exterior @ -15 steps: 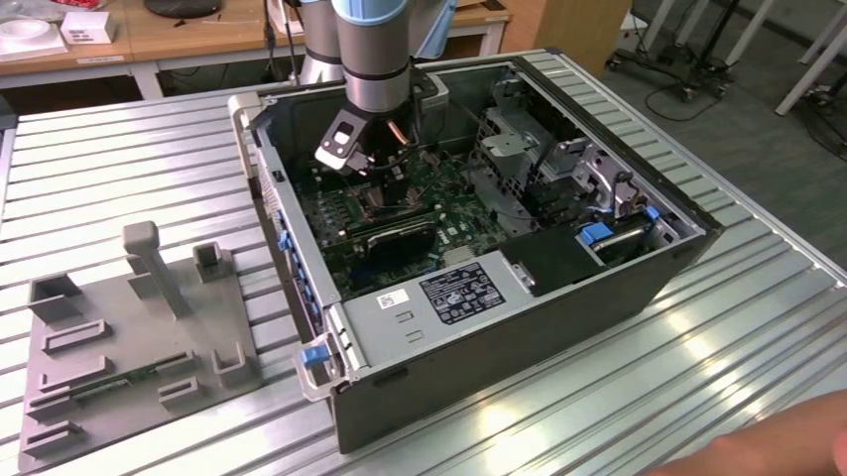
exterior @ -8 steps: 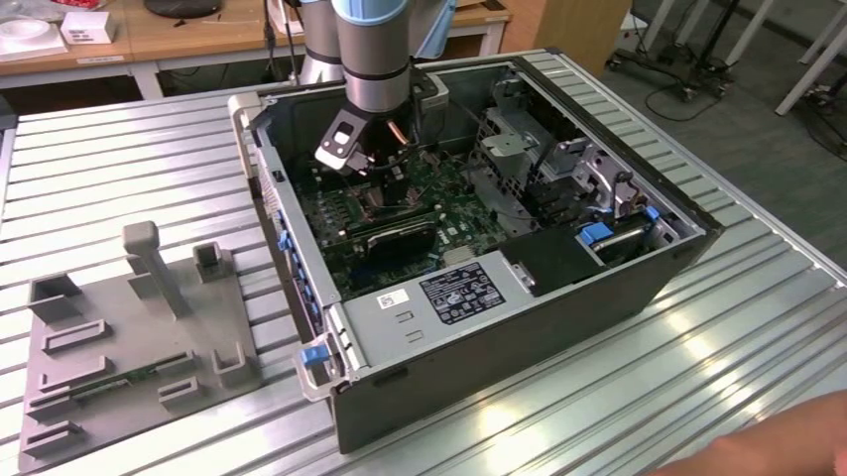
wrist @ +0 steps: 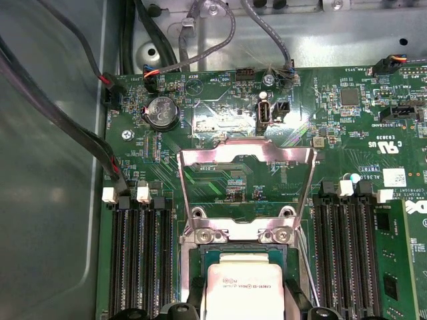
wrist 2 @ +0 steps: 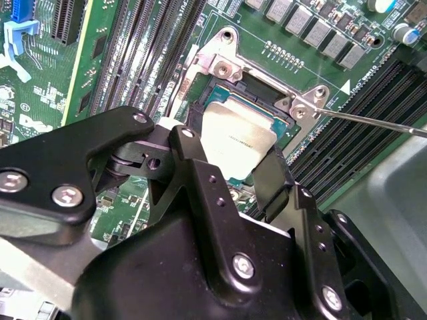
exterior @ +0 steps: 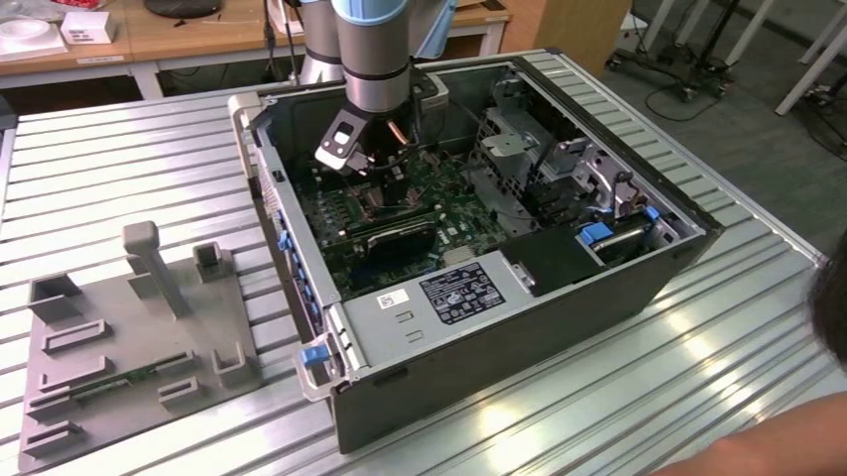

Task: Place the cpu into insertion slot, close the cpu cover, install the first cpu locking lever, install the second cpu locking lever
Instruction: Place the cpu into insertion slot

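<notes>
Gripping the cpu by opposite edges, the end effector holds it at the insertion slot, cpu cover raised.

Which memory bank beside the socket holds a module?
The bank away from the black cables: a green module stands in it; the other bank is bare.

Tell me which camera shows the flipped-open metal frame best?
The first wrist view: the whole cpu cover shows there, swung open, board visible through its window. The second wrist view catches its hinge end beside the cpu. In the exterior view it is too small to make out.
</notes>
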Action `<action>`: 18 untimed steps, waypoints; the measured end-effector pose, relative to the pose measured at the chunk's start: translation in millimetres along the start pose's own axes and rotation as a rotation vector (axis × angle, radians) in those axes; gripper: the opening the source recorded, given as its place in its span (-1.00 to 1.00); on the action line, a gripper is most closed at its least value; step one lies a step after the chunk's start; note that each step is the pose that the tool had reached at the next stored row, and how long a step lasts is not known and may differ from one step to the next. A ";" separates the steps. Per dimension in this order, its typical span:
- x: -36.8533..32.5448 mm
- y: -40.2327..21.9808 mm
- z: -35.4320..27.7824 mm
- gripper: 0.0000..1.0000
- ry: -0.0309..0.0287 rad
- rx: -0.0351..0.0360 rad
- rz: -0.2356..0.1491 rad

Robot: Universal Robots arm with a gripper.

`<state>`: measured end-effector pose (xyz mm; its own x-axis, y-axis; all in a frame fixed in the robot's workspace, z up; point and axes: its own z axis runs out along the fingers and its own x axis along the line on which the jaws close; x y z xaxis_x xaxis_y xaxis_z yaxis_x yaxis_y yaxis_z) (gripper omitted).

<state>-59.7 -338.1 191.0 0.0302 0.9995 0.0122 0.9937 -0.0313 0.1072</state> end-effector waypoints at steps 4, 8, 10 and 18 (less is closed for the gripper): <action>0.0 0.0 0.1 0.08 0.0000 0.0000 0.000; 0.0 0.0 0.1 0.08 0.0000 0.0000 0.000; 0.0 0.0 0.1 0.08 0.0000 0.0000 0.000; 0.0 0.0 0.3 0.08 0.0000 0.0000 0.000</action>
<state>-59.7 -338.1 190.7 0.0302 0.9995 0.0121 0.9937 -0.0313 0.1072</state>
